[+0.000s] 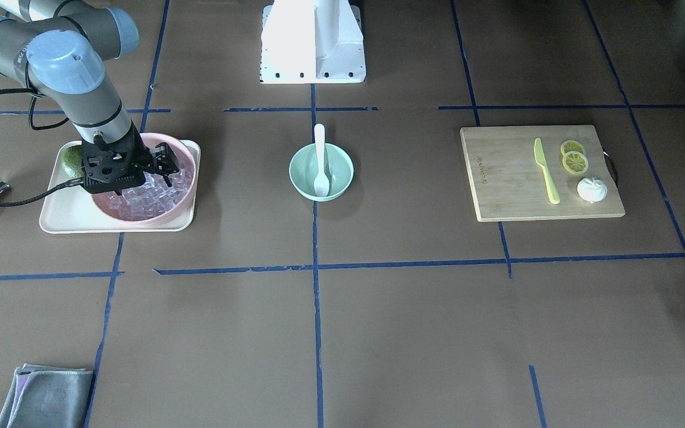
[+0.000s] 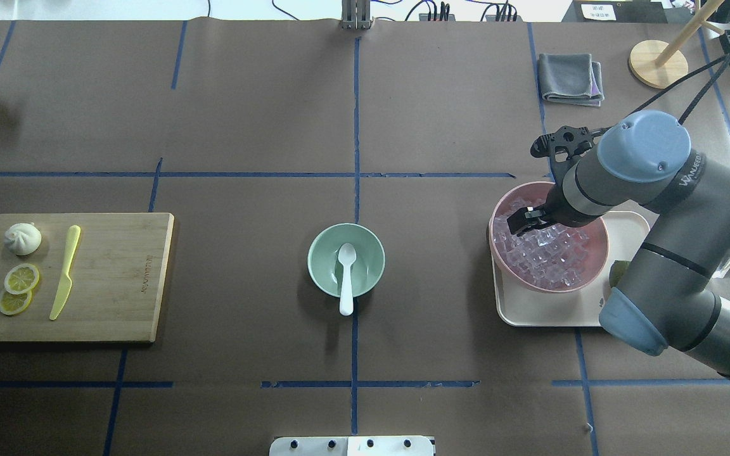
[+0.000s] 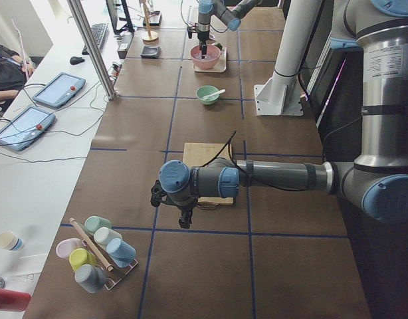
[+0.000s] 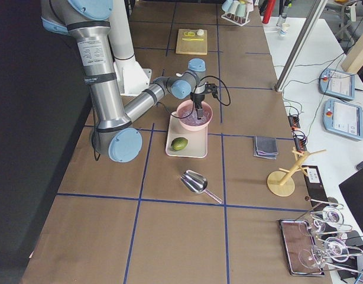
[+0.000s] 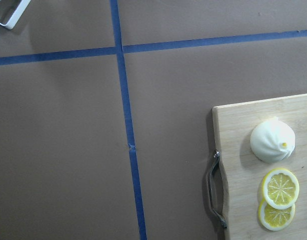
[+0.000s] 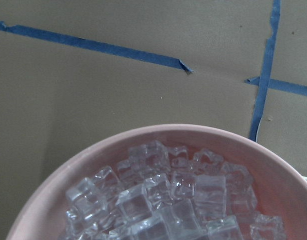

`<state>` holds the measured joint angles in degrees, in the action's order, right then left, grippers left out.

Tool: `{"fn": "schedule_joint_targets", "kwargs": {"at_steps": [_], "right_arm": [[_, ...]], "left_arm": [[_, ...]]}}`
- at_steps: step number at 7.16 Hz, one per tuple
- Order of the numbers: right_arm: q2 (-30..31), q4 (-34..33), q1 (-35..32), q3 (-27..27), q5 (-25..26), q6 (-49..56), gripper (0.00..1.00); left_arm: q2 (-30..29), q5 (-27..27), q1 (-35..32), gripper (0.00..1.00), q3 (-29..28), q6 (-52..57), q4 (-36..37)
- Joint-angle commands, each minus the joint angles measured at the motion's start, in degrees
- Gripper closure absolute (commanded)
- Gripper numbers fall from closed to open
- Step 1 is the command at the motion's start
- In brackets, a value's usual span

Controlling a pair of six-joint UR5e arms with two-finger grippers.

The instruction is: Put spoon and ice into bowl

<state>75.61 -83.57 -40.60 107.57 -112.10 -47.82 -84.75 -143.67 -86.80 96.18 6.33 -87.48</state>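
Spoon [image 2: 346,272] lies in the bowl [image 2: 320,266]; right gripper [image 2: 522,223] hovers over the ice [image 2: 549,253] in the pink bowl [image 2: 493,250] (jaw spread: cannot tell).

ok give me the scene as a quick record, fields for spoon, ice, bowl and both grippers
spoon: lying in the bowl, handle out over the rim
bowl: mint green, mid table, no ice in it
ice: piled in the pink bowl on the tray
right gripper: down over the ice, jaws look apart
left gripper: off the end of the cutting board, open or shut can't tell
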Motion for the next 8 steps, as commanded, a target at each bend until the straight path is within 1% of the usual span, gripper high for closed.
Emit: {"fn": "schedule_joint_targets", "kwargs": {"at_steps": [1,3,5,6,7,8], "right_arm": [[0.1,0.8,0.3,0.5,-0.8,-0.3,0.11],[0.8,0.1,0.2,1.8,-1.7,-0.3,0.23],[2.2,0.2,0.2,1.9,-1.6,-0.2,0.23],[2.2,0.1,0.3,1.9,-1.5,-0.2,0.3],[2.1,0.1,0.3,1.9,-1.6,-0.2,0.46],[1.7,0.1,0.4,1.9,-1.5,-0.3,0.7]], "left_arm": [[0.0,-0.1,0.0,0.0,0.0,0.0,0.0],[0.0,-0.1,0.0,0.0,0.0,0.0,0.0],[0.0,-0.1,0.0,0.0,0.0,0.0,0.0],[0.0,-0.1,0.0,0.0,0.1,0.0,-0.1],[0.0,-0.1,0.0,0.0,0.1,0.0,-0.1],[0.1,-0.1,0.0,0.0,0.0,0.1,-0.1]]}}
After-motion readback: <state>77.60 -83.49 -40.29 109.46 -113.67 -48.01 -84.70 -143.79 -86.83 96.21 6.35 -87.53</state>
